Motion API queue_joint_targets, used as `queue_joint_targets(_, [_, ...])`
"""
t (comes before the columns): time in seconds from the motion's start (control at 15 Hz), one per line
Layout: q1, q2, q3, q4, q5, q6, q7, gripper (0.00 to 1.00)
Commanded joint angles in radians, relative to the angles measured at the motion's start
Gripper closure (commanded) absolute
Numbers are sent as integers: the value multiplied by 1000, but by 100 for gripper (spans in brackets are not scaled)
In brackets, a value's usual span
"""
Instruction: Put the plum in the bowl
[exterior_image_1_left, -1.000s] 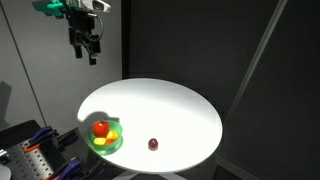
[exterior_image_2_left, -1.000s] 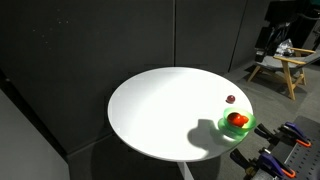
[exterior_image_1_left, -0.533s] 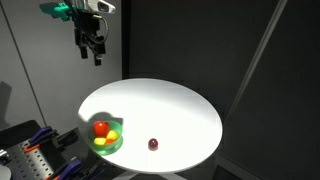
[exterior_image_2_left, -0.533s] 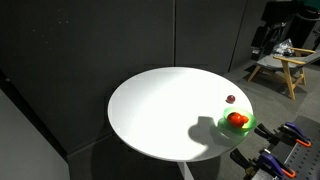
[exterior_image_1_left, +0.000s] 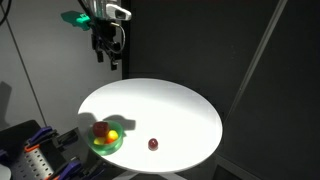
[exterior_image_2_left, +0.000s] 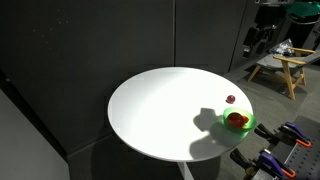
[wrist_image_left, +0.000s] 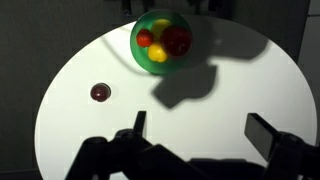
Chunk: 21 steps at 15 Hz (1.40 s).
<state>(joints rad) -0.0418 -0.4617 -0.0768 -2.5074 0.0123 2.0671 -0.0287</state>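
The plum (exterior_image_1_left: 153, 144) is small, round and dark reddish-purple. It lies alone on the round white table (exterior_image_1_left: 170, 105), and it also shows in the other exterior view (exterior_image_2_left: 230, 99) and in the wrist view (wrist_image_left: 100, 93). The green bowl (exterior_image_1_left: 106, 139) sits near the table edge, also in the other exterior view (exterior_image_2_left: 237, 123) and the wrist view (wrist_image_left: 160, 42); it holds a red-orange fruit and small yellow and red pieces. My gripper (exterior_image_1_left: 110, 60) hangs high above the table, far from the plum. In the wrist view its fingers (wrist_image_left: 205, 130) are wide apart and empty.
Dark panels stand behind the table. A wooden chair (exterior_image_2_left: 280, 68) stands in the background. Clamps and gear (exterior_image_1_left: 40, 160) sit low beside the table. The arm's shadow falls next to the bowl (wrist_image_left: 185, 85).
My gripper has moved sideways, from beyond the table edge toward a spot above the table. Its shadow now falls on the bowl. The plum and bowl have not moved.
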Motion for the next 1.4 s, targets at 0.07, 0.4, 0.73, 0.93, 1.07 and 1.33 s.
queue_joint_targets(0.07, [-33, 119, -36, 60, -31, 56, -69, 0])
queue_joint_targets(0.4, [-71, 253, -51, 100, -88, 119, -62, 0])
queue_joint_targets(0.73, [-93, 373, -65, 128, -92, 206, -42, 0])
queue_joint_targets(0.93, [-104, 436, -76, 147, -83, 249, -46, 0])
queue_joint_targets(1.07, [-108, 463, -84, 157, -76, 267, -58, 0])
queue_joint_targets(1.33, [-106, 465, -84, 140, -75, 268, -52, 0])
